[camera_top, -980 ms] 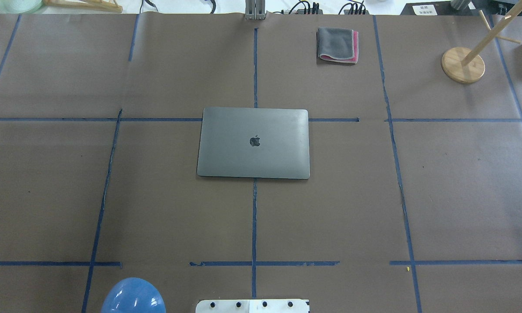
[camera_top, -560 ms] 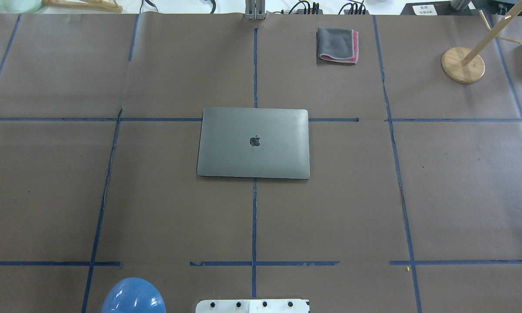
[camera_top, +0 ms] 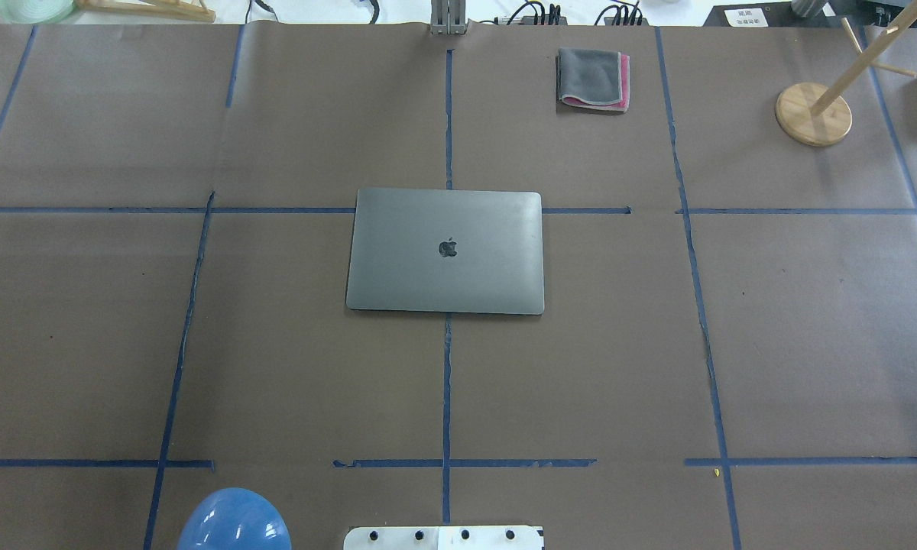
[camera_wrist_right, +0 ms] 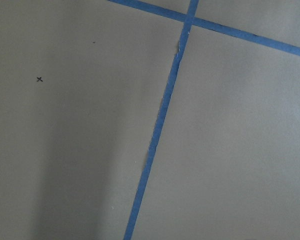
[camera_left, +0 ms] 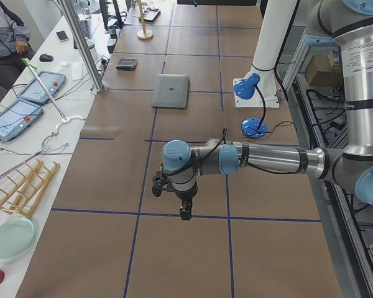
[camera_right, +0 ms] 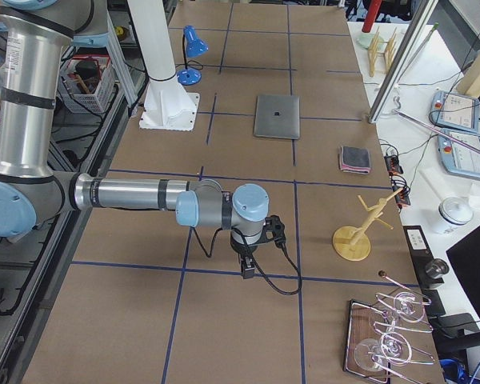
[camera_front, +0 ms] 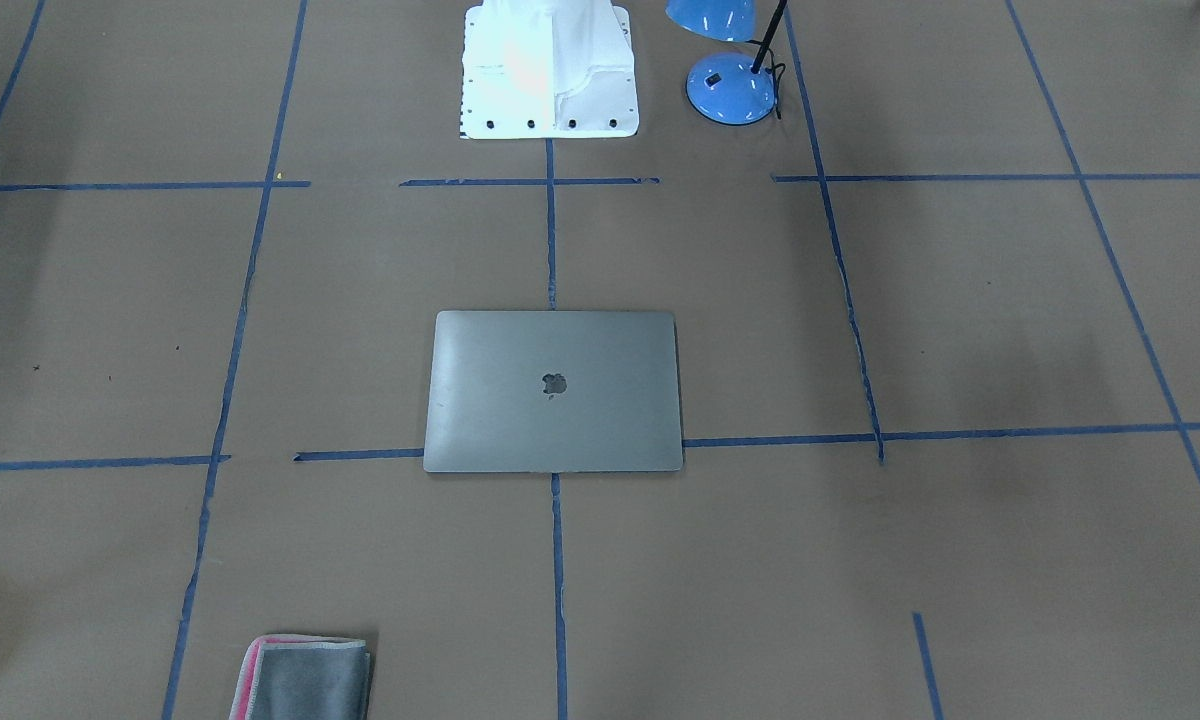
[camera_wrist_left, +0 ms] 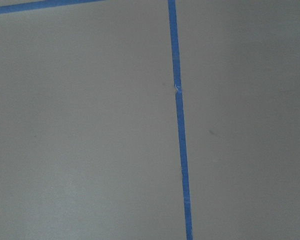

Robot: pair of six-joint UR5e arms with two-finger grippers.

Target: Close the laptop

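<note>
Far out on the robot's left, the left tool (camera_left: 184,214) showed only in the left side view. It hung pointing down over bare worktop (camera_top: 810,344), and its wrist camera took in nothing but paper and blue tape (camera_wrist_left: 179,125). Fingers apart or together: cannot tell. In the overhead view a blue lamp (camera_top: 233,521) sat at 7 o'clock. The laptop (camera_top: 445,250) lay dead centre, lid flat on its base, logo up, nothing touching it. A folded cloth (camera_top: 592,79) lay at 1 o'clock and a wooden stand (camera_top: 813,114) at 2 o'clock. The right tool (camera_right: 247,270), seen only side-on, also hung well apart from the laptop; its state cannot be told. Judged: closing done, arms parked. The next move called for holding clear, at most a check that the lid sat flush.
</note>
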